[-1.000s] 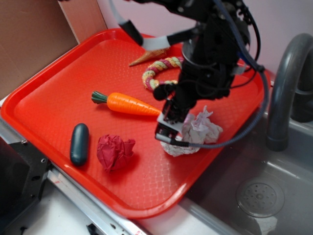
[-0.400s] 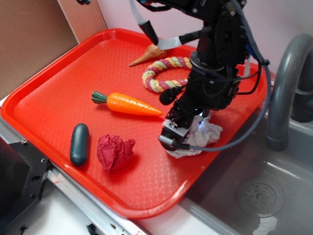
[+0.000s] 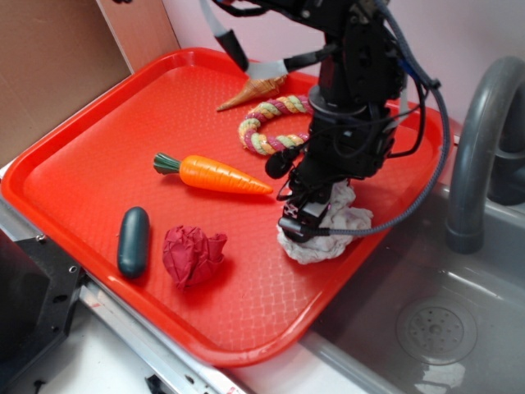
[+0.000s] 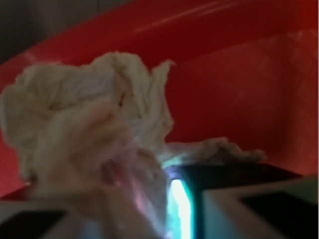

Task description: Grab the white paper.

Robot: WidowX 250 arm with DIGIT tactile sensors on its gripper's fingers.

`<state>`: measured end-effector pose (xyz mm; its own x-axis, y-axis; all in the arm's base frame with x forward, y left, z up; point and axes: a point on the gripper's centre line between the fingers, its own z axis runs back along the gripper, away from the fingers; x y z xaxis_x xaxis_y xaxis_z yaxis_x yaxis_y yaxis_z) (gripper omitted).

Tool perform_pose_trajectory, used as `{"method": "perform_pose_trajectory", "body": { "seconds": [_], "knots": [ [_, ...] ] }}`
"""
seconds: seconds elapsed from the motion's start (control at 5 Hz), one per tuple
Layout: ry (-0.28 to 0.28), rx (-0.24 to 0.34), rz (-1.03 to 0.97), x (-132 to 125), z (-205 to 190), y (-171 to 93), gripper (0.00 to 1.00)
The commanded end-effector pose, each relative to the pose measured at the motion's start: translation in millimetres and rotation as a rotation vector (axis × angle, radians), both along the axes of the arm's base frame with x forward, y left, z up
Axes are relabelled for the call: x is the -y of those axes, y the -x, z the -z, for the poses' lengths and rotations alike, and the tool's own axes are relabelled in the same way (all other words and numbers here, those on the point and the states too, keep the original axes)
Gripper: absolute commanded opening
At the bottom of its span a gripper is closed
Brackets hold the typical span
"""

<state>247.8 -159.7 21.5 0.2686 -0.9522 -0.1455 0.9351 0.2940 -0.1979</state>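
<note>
The white paper (image 3: 344, 220) is a crumpled off-white wad on the right part of the red tray (image 3: 98, 148), near its right rim. My gripper (image 3: 310, 220) is lowered onto the wad's left side, its black fingers straddling it. In the wrist view the paper (image 4: 99, 109) fills the left and middle and lies between the jaws. The right finger (image 4: 249, 204) and the left finger (image 4: 30, 219) stand wide apart at the bottom, so the gripper (image 4: 134, 204) is open around the paper. The dark red paper ball (image 3: 193, 254) lies apart at the front.
On the tray are an orange toy carrot (image 3: 217, 174), a dark green oblong object (image 3: 133, 240), a braided rope ring (image 3: 275, 119) and a toy ice cream cone (image 3: 250, 90). A grey faucet (image 3: 476, 148) and sink (image 3: 426, 328) are to the right. Cardboard (image 3: 49, 66) stands at back left.
My gripper has moved right and down onto the white paper, so its fingers now sit around the wad. The paper has shifted slightly; other objects have not moved.
</note>
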Motion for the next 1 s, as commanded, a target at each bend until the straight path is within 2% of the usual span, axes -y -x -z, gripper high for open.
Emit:
{"method": "perform_pose_trajectory", "body": {
  "seconds": [0.0,0.2,0.4,0.6,0.8],
  "knots": [
    [0.017,0.146,-0.256,-9.7,-23.2,20.9,0.0],
    [-0.045,0.25,-0.503,-27.2,-68.6,26.2,0.0],
    [-0.086,0.321,-0.751,-46.6,-114.7,33.1,0.0],
    [-0.136,0.372,-0.998,-65.2,-150.6,45.1,0.0],
    [-0.166,0.39,-1.123,-78.1,-175.9,55.1,0.0]
  ]
}}
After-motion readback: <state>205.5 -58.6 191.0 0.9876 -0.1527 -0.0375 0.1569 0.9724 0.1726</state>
